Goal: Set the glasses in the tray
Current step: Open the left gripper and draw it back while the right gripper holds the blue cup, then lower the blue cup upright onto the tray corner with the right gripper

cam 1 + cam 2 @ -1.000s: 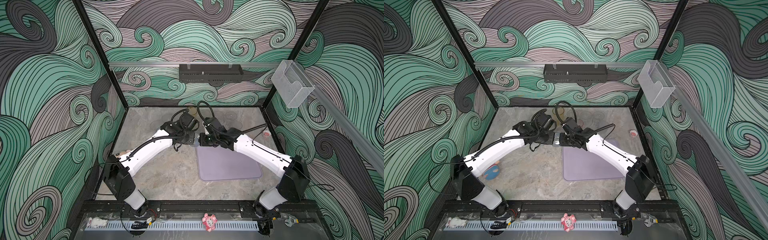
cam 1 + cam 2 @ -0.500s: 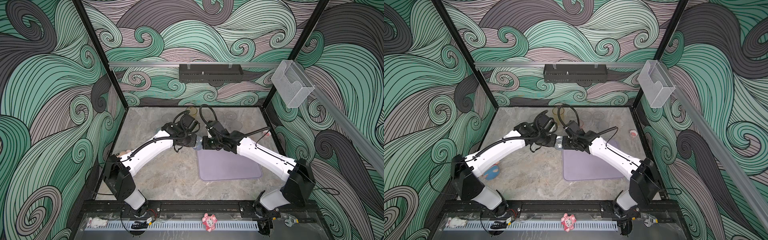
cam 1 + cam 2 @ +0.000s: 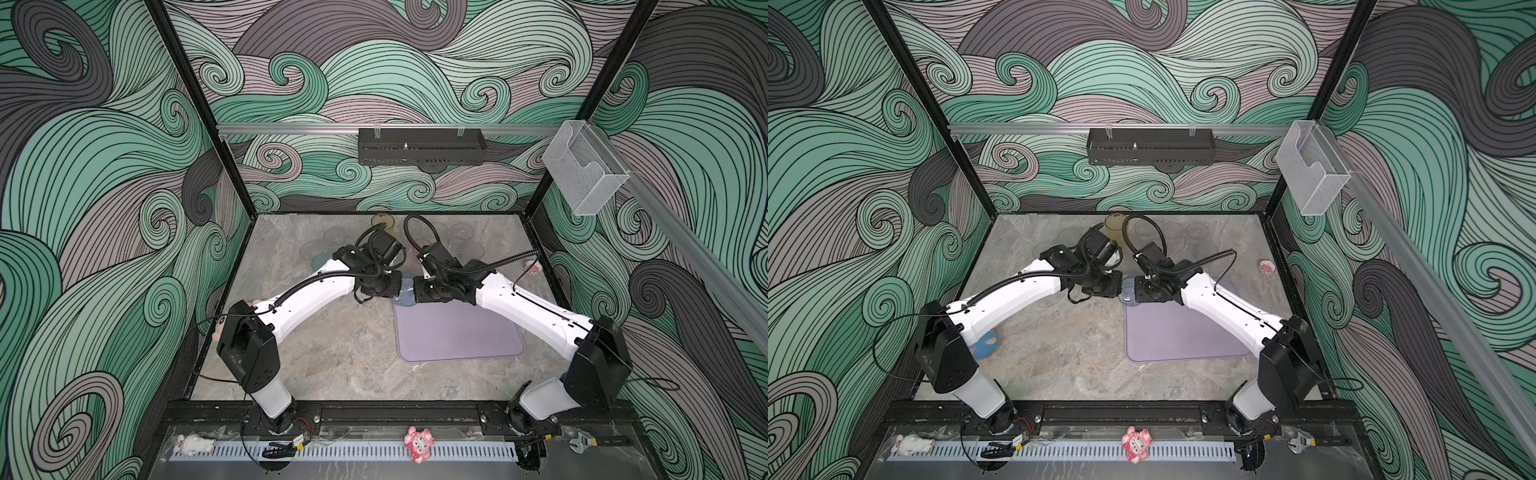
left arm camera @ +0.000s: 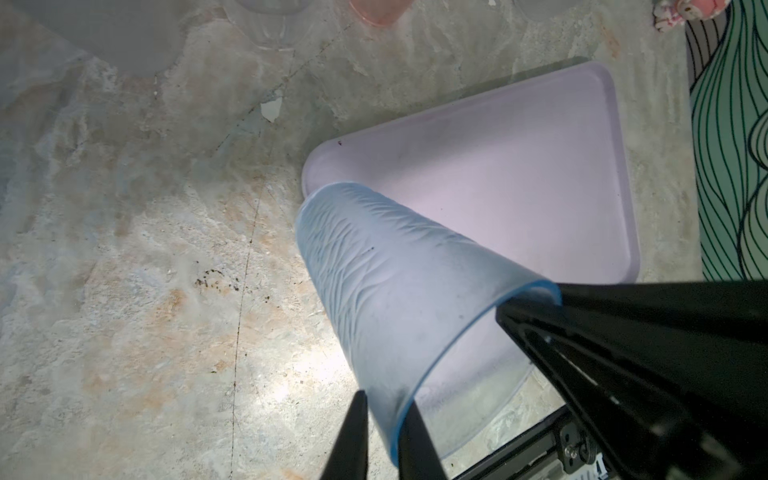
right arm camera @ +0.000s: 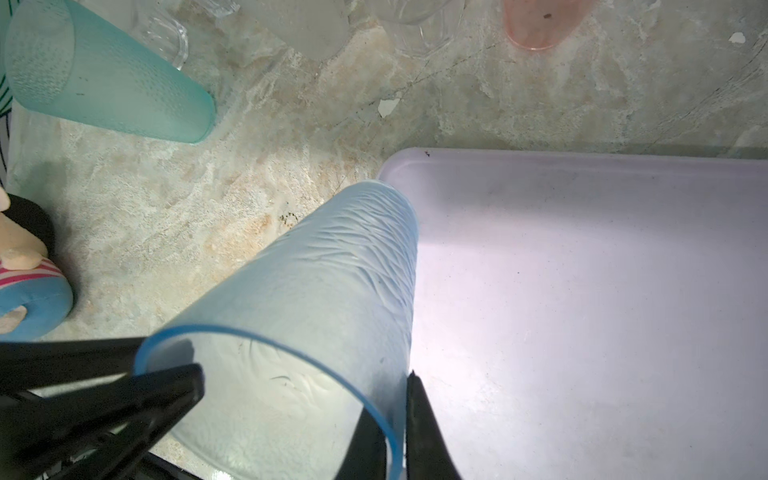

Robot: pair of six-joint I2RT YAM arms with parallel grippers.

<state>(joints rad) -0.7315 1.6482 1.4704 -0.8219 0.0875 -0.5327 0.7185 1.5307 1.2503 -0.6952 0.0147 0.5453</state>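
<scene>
Nearest lies the tray [image 3: 457, 336], flat on the table [image 3: 332, 357] with nothing in it, on the right arm's side. At its far left corner the two arms meet over the blue tumbler [image 4: 395, 282]. It hangs upright, mouth up, its long axis running straight down from both sets of jaws. Its base is just over that corner (touching the rim or clear of it, I cannot tell).

The right arm's jaws are clenched on the tumbler's lip, one finger inside and one outside. The left arm's jaws straddle another part of the lip; whether they pinch it or stand loose cannot be told. The coming move likely turns on carrying the base inward from the corner, and the right arm looks better placed for that.

Beyond stand a teal tumbler [image 5: 108, 79], a pink glass [image 5: 540, 25], clear glasses [image 3: 461, 232] and, by the back wall, an amber tumbler [image 3: 383, 220]. None of them is in the path.
</scene>
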